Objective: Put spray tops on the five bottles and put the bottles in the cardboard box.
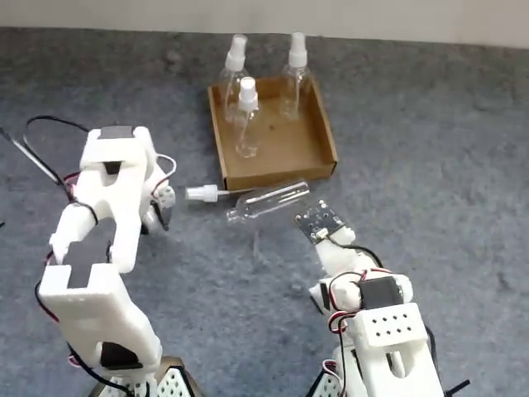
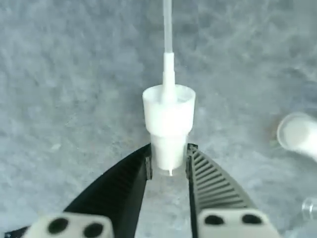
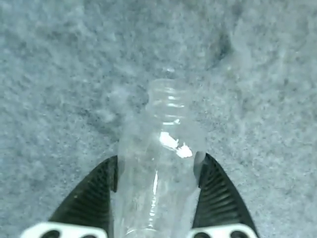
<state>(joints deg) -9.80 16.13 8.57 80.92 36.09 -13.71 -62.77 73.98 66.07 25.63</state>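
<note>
My left claw (image 2: 168,164) pinches a white spray top (image 2: 168,116) and my right claw (image 3: 157,173) pinches a clear open bottle (image 3: 163,144), both just beside the near wall of the cardboard box (image 1: 281,175), which sits near the far edge of the grey tabletop (image 1: 430,165) with three topped bottles (image 1: 246,120) in it.

The table cover (image 1: 430,124) is rough grey cloth, the box (image 1: 281,176) is matt brown cardboard, the uncapped bottle (image 3: 158,163) is clear glossy plastic, and the spray top (image 2: 168,124) is smooth white plastic.
</note>
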